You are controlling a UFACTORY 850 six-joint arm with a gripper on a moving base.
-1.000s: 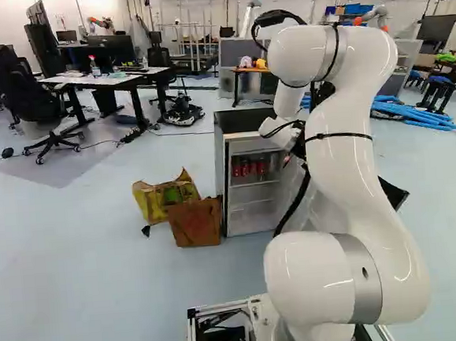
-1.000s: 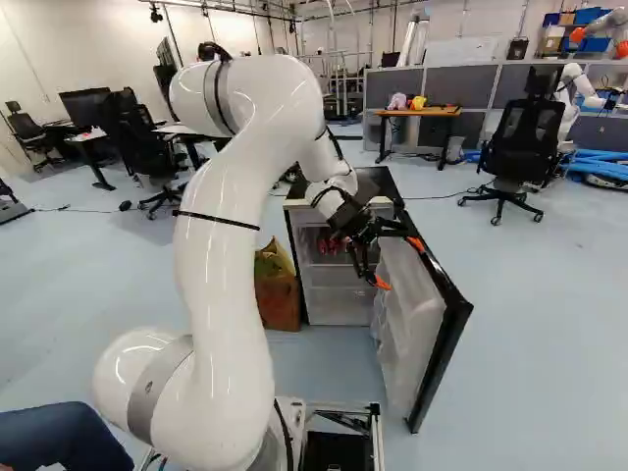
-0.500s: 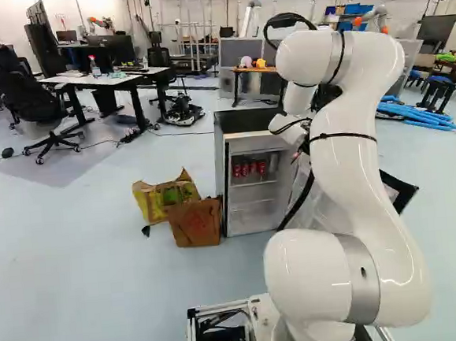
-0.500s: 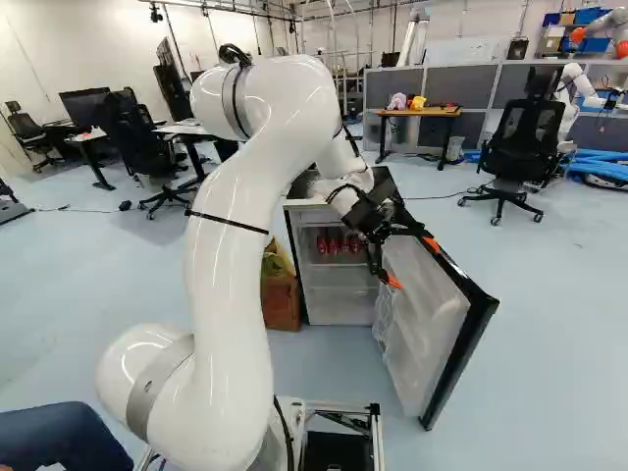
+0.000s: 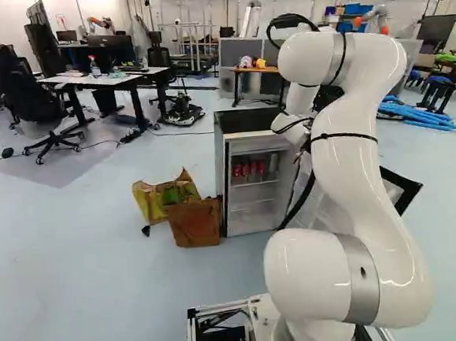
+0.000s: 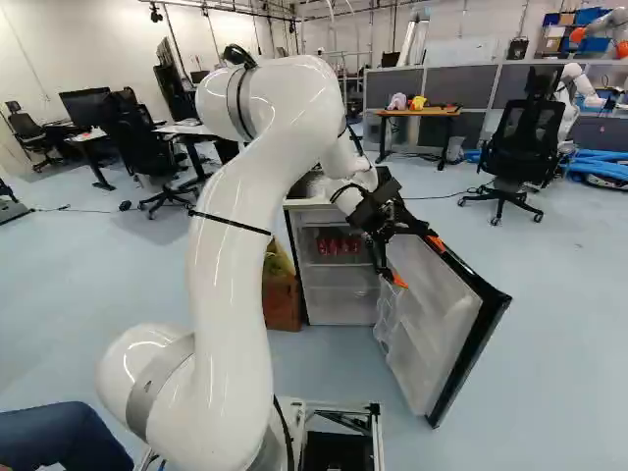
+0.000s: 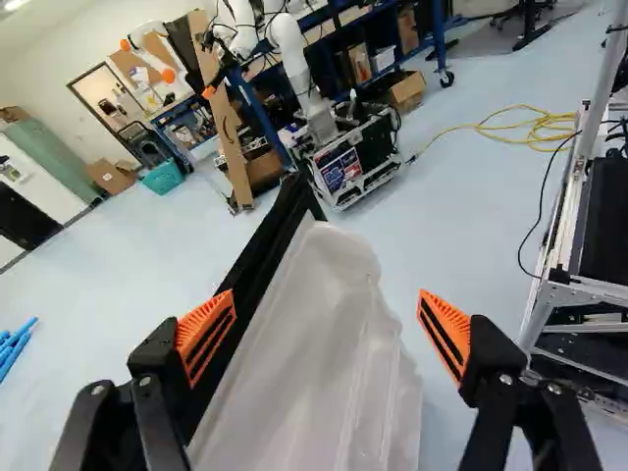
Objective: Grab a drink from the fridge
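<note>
My gripper (image 6: 418, 262) is beside the inner face of the fridge door (image 6: 447, 324), its orange tips spread apart. In the wrist view the gripper (image 7: 326, 336) stands open; the door (image 7: 324, 358) runs between its fingers, its black outer edge close by one finger, the other standing off with floor in view beside it. The small fridge (image 5: 252, 124) has a black top and its door swung wide. Several red cans (image 6: 339, 245) stand in a row on its upper shelf, well away from the gripper. Whether a finger touches the door I cannot tell.
Yellow bag (image 5: 165, 193) and brown paper bag (image 5: 195, 223) stand against the fridge's side. A desk and chair (image 5: 45, 106) are farther off. Another robot (image 7: 294, 59) stands beyond the door, and my base frame (image 7: 564, 294) lies well off from the gripper.
The fridge door has swung further open, toward the right of the right base view. My arm and gripper have moved the same way, the fingers staying open. The base has not moved.
</note>
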